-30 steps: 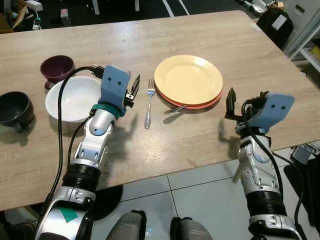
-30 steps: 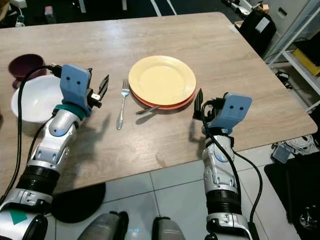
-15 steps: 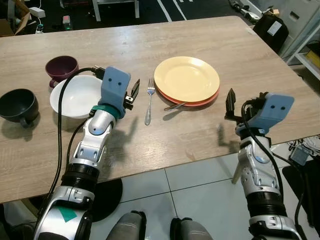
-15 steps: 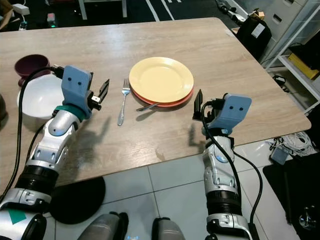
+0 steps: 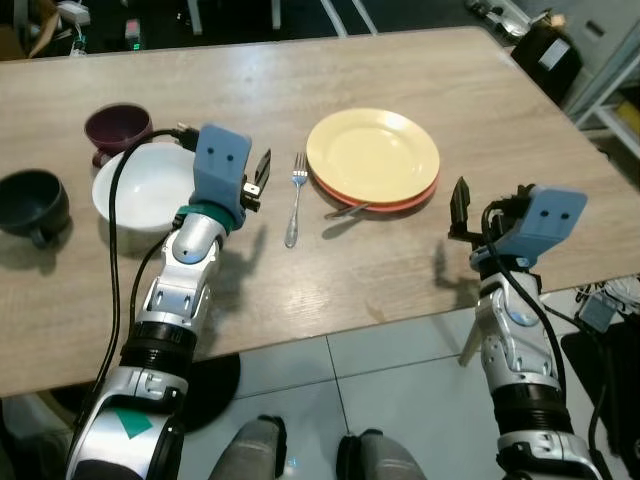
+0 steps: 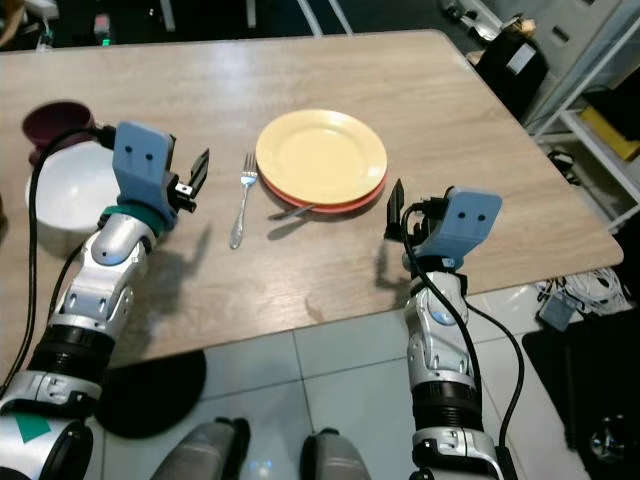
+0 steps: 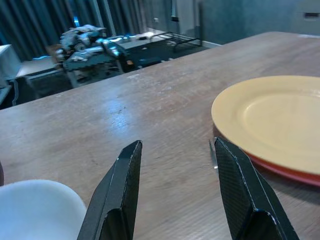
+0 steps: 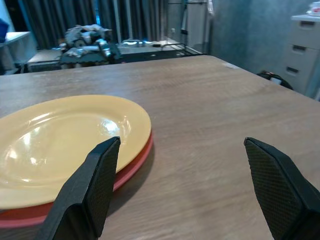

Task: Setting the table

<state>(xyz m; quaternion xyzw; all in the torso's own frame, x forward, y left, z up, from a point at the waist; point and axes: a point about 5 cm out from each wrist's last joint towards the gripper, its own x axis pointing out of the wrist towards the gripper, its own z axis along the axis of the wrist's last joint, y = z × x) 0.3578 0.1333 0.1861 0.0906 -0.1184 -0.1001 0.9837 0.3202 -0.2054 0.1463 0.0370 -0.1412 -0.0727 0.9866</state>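
Observation:
A yellow plate (image 5: 372, 155) lies stacked on a red plate (image 5: 405, 203) at mid-table, and a utensil handle (image 5: 346, 210) pokes out from under them. A silver fork (image 5: 294, 198) lies just left of the plates. My left gripper (image 5: 258, 178) hovers open between the fork and a white bowl (image 5: 140, 185), empty; in its wrist view the left gripper (image 7: 177, 144) faces bare table, with the yellow plate (image 7: 270, 120) off to the right. My right gripper (image 5: 488, 205) hangs wide open and empty over the table's near right, right of the plates. In its own wrist view the right gripper (image 8: 181, 142) has the yellow plate (image 8: 60, 135) before it.
A maroon cup (image 5: 117, 125) stands behind the white bowl and a dark cup (image 5: 30, 195) sits at the far left. The wooden table's near edge (image 5: 330, 335) runs above tiled floor. A black bag (image 5: 548, 55) and shelving stand beyond the right corner.
The camera has shifted a little. The things on the table lie where they were. Both grippers remain open at much the same spots.

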